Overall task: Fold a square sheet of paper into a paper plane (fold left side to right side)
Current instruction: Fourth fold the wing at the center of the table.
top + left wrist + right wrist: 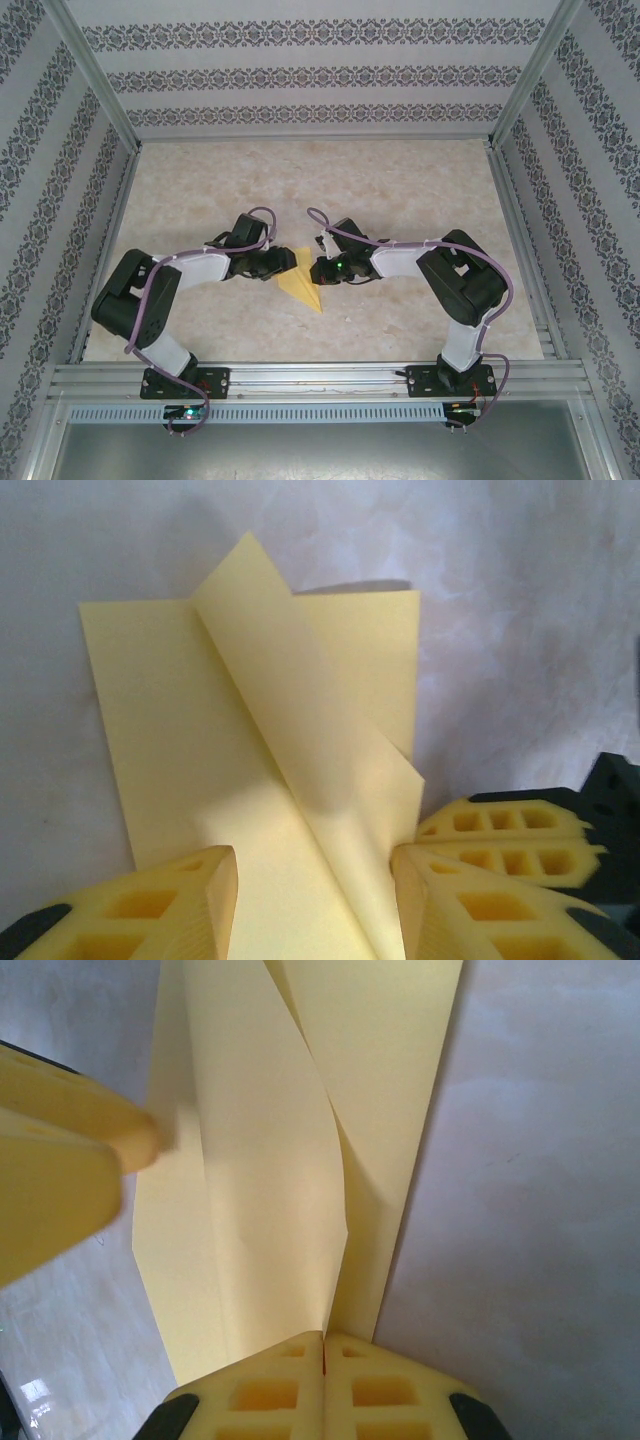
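The square sheet of paper (pixel 303 287) lies mid-table between the two arms, yellow and folded in layers, tapering to a point toward the near right. In the left wrist view one long flap of the paper (pixel 300 730) stands up off the flat layers. My left gripper (pixel 287 264) (pixel 315 890) is open, its foam fingers low on either side of that flap. My right gripper (pixel 320 270) (pixel 323 1345) is shut, and the raised crease of the paper (pixel 260 1160) runs straight into its closed seam. Its fingers (pixel 510 830) sit just right of the left gripper.
The tabletop (pixel 400 190) is pale marble, boxed in by patterned walls (pixel 300 75) on three sides. An aluminium rail (pixel 320 380) carrying both arm bases runs along the near edge. The left gripper's fingers (pixel 60 1160) loom blurred at the left of the right wrist view.
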You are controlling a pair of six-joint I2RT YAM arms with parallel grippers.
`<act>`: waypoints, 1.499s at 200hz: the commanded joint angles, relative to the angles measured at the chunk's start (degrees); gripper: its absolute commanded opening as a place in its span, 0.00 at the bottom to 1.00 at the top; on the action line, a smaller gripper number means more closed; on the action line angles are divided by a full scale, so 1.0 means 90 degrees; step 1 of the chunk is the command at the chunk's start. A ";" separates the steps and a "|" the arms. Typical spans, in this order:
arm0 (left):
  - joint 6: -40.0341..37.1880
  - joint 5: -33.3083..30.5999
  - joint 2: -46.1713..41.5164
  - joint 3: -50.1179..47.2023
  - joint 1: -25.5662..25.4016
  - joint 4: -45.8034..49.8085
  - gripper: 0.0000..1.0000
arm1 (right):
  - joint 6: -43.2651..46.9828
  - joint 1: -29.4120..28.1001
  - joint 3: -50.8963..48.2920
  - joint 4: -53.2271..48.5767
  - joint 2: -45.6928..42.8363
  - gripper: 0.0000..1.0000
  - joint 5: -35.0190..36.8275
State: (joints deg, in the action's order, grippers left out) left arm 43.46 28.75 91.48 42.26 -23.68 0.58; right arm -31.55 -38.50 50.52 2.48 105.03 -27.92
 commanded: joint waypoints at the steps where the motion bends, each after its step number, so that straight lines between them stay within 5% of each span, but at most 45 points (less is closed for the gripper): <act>1: -0.0222 -0.0257 -0.0395 0.0126 -0.0060 0.0312 0.44 | 0.0046 -0.0092 -0.0096 -0.0452 0.0358 0.00 0.0400; 75: -0.0142 0.0917 0.0297 0.0340 -0.0193 -0.0470 0.18 | 0.0058 -0.0120 -0.0124 -0.0495 0.0329 0.00 0.0496; 300: -0.0336 0.0325 0.1167 0.0206 -0.0247 -0.0275 0.08 | 0.0185 -0.0156 -0.0067 -0.0806 0.0282 0.00 0.0681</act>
State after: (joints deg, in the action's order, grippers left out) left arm 42.24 34.09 100.90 45.32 -25.19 -4.08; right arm -31.11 -39.18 51.00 1.85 105.08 -26.55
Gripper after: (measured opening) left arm 0.091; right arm 0.050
